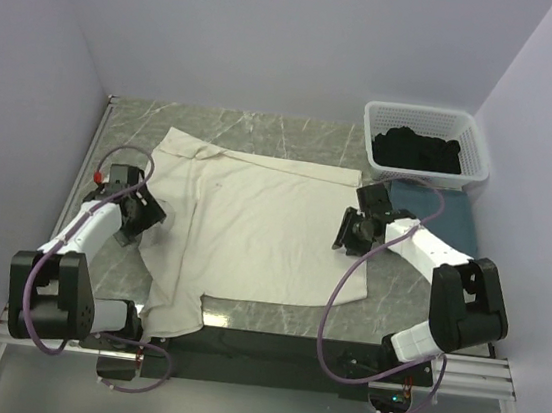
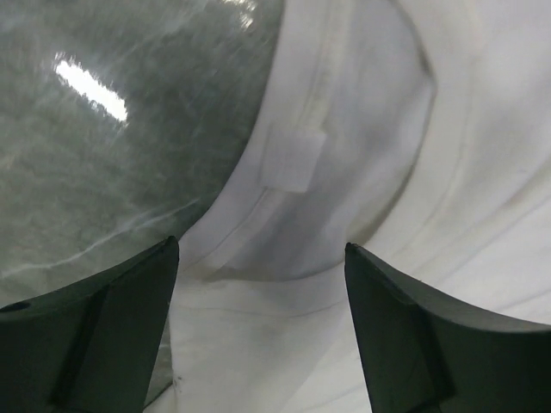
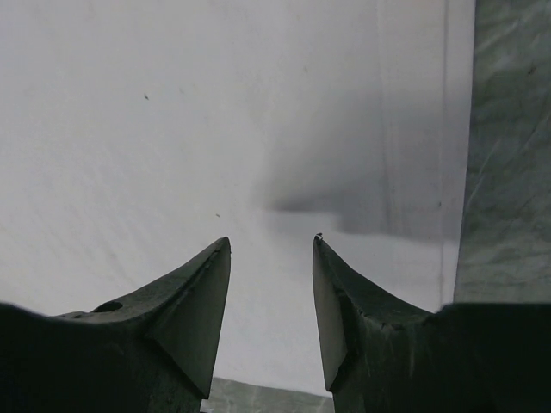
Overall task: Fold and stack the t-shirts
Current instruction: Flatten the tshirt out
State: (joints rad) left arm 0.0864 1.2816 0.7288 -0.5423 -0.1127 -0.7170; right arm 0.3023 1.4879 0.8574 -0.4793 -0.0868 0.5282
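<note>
Grey marbled bench (image 1: 295,133), pale walls (image 1: 277,35) on three sides.

T-shirts, count three:
- cream-white t-shirt (image 1: 254,224): one, largest, spread flat mid-bench. Neck end toward the left arm, its near-left corner reaching the bench's near edge by that arm's base. Some wrinkles along the left side
- slate-blue t-shirt (image 1: 456,219): one, lying flat at the right of the bench, just beside the basket on its near side, partly under the right arm
- black t-shirt (image 1: 419,152): one, bunched in a heap inside the basket

Hands, count two:
- left hand (image 2: 258,301): low over the neck opening of the cream-white shirt. Both fingers (image 2: 112,318) spread wide, nothing between them. Collar band and one small sewn label (image 2: 293,159) show in the gap, bare bench to the left of the cloth
- right hand (image 3: 271,249): over the right edge of the cream-white shirt, between it and the slate-blue one. Fingers apart with a narrower gap, pinching nothing, plain cloth below and a strip of bench at the right

Other: one white lattice basket (image 1: 475,140), far right corner, against the right wall
</note>
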